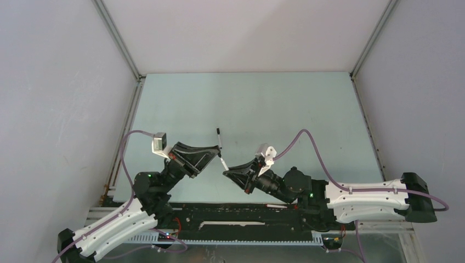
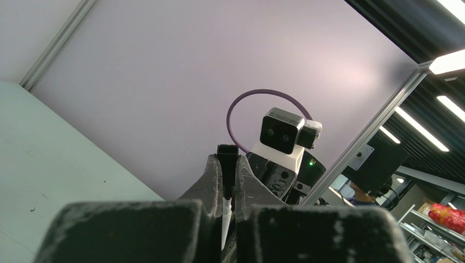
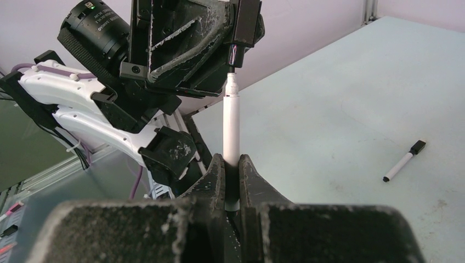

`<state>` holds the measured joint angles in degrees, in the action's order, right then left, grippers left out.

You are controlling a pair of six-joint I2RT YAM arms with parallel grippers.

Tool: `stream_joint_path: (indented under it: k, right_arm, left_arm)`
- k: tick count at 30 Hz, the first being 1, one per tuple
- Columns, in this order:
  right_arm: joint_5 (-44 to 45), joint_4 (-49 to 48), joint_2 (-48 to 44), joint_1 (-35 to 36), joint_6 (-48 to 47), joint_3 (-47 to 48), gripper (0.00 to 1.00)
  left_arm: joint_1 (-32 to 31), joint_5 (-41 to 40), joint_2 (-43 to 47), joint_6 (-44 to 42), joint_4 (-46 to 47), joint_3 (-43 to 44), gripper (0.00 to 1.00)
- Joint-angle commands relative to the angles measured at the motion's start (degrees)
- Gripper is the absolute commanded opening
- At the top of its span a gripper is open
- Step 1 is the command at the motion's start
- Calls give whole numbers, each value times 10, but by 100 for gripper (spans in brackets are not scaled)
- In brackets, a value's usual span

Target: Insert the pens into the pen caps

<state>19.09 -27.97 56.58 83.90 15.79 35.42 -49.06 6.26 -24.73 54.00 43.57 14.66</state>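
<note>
The top view is lit evenly and diffusely from overhead. The pale green matte surface [image 1: 247,104] is rendered bright, and shadows on it are faint and soft-edged. In the left wrist view, white ceiling strip lights [image 2: 447,61] at 2 o'clock are blown out, and a mild glow is spread across the lilac wall panel [image 2: 219,66]. In both wrist views the scuffed black jaws at 6 o'clock are blurred, while the thin white pen barrel [image 3: 231,126] is rendered sharp.

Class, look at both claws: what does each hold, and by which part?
The left claw pinches a pen cap by its sides; the right claw grips a white pen by its rear end, tip at the cap.
</note>
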Motion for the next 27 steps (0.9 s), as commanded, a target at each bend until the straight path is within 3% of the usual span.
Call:
stream_joint_path:
  k: [1,27]
  right_arm:
    - [12,-13,1,3,-11,30,0]
    - [21,14,16,-9,-11,66,0]
  left_arm:
    - [4,2,-1,-4,12,-17,0]
    - [4,-7,-8,-3,17,-31,0]
